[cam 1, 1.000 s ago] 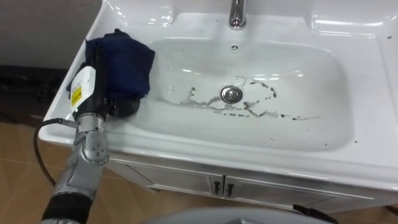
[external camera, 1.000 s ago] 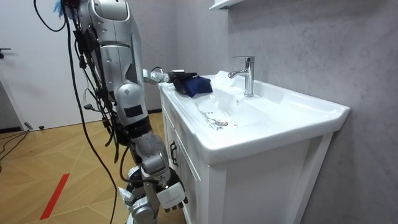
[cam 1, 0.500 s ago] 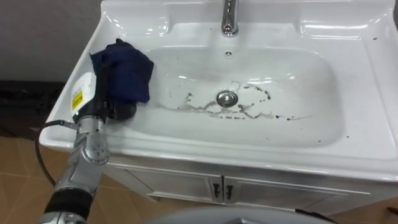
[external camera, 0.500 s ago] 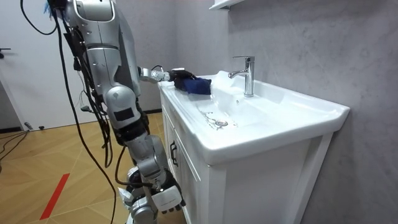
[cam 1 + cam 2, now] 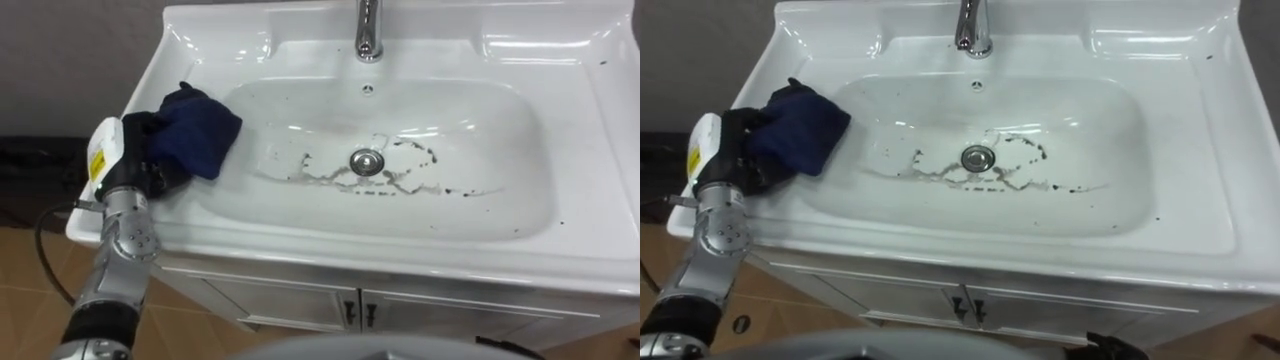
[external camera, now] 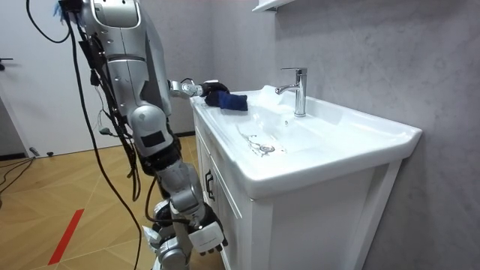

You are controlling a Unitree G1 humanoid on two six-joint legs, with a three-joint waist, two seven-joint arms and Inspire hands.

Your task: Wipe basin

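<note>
A white basin [image 5: 480, 120] has dark dirt streaks [image 5: 400, 172] around its drain [image 5: 366, 161]. A dark blue cloth [image 5: 195, 130] lies bunched on the basin's left rim, partly over the slope into the bowl. My left hand [image 5: 138, 165] rests on that rim at the cloth's left end, its dark fingers curled into the cloth. In the room view I stand at the basin's left end, the left hand [image 6: 196, 89] reaching onto the rim by the cloth [image 6: 229, 100]. My right hand [image 6: 205, 235] hangs low beside the cabinet.
A chrome faucet [image 5: 368, 28] stands at the back middle of the basin. White cabinet doors [image 5: 350, 305] sit under the front edge. A wide flat rim [image 5: 600, 140] runs along the right. A wooden floor [image 6: 67, 195] stretches behind me.
My left hand's fingers have curled onto the cloth. Hand and cloth have drawn left toward the rim's outer edge, bunching the cloth smaller.
</note>
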